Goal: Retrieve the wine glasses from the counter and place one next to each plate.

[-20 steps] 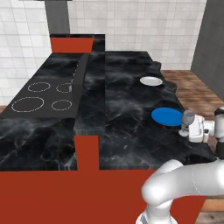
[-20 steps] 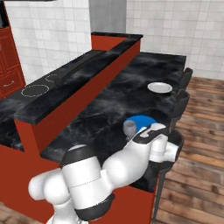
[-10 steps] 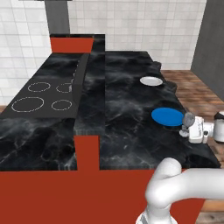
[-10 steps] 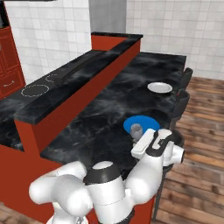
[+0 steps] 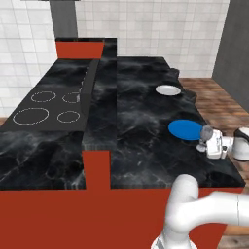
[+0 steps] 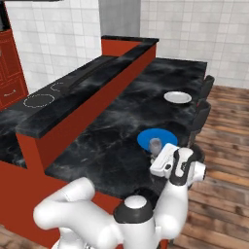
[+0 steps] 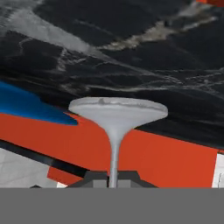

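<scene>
My gripper [image 5: 210, 145] [image 6: 160, 156] [image 7: 113, 178] is shut on the thin stem of a clear greyish wine glass [image 5: 206, 132] [image 6: 155, 144] [image 7: 117, 114]. It holds the glass at the near right edge of the blue plate [image 5: 185, 129] [image 6: 153, 137] [image 7: 24, 105], close above the black marble counter [image 5: 141, 116] [image 6: 112, 141]. Whether the glass touches the counter I cannot tell. The white plate [image 5: 168, 90] [image 6: 177, 97] lies farther back along the same edge. The second wine glass is out of view.
A cooktop with ring marks [image 5: 46, 104] [image 6: 41, 99] sits at the left beyond a raised red-and-black ledge [image 5: 99, 92] [image 6: 92, 85]. Dark stools [image 6: 202, 109] stand along the counter's right edge, above the wooden floor [image 6: 228, 146].
The hand with the glass has sunk slightly beside the blue plate. The arm's elbow has swung lower and farther from the base.
</scene>
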Robot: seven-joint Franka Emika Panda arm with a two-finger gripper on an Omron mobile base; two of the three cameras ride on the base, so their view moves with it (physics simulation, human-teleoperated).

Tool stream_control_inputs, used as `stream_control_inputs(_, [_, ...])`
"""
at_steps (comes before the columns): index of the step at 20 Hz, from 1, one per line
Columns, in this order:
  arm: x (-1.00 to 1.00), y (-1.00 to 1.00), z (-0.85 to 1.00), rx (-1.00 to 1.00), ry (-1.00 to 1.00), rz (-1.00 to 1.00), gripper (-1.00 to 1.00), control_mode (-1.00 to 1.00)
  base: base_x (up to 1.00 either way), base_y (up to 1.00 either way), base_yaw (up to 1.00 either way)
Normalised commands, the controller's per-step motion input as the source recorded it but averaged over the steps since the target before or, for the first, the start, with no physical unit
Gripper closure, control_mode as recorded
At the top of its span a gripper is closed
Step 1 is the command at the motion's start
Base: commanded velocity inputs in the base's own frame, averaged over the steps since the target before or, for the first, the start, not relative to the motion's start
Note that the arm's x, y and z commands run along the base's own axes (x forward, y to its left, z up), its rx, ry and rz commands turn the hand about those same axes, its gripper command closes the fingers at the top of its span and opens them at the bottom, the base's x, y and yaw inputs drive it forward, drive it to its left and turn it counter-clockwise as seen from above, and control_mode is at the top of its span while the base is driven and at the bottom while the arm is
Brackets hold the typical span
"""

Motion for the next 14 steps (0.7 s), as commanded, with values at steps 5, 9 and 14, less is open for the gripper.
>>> stream_control_inputs(5, [0.45,0.0,-0.23,0.0,0.0,0.0,1.0,-1.0,0.0,0.0,0.0])
stream_control_inputs(9, [0.47,0.0,-0.27,0.0,0.0,0.0,1.0,-1.0,0.0,0.0,0.0])
stream_control_inputs(14, [0.29,0.0,-0.23,0.0,-0.03,0.0,1.0,-1.0,0.0,0.0,0.0])
